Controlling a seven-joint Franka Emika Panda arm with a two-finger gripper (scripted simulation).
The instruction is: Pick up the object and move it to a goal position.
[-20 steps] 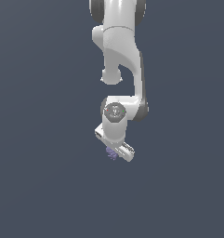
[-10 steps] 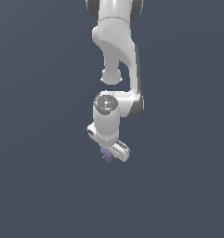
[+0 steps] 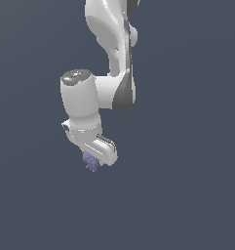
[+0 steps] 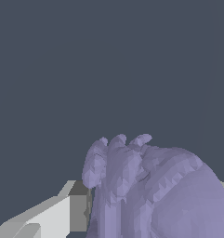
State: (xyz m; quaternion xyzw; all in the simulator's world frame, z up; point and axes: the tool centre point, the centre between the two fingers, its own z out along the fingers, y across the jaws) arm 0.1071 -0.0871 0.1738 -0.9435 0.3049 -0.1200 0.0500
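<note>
The fingers (image 4: 53, 216) are pinched on the lavender object (image 4: 150, 190), which fills the wrist view and hangs beneath the gripper (image 3: 93, 158) in the exterior view. No goal marker is seen. The squeeze should be kept steady and the carry made smoothly.

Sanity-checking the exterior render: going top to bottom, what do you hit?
Arm → wrist → gripper → purple clump, sticking out below the gripper.
</note>
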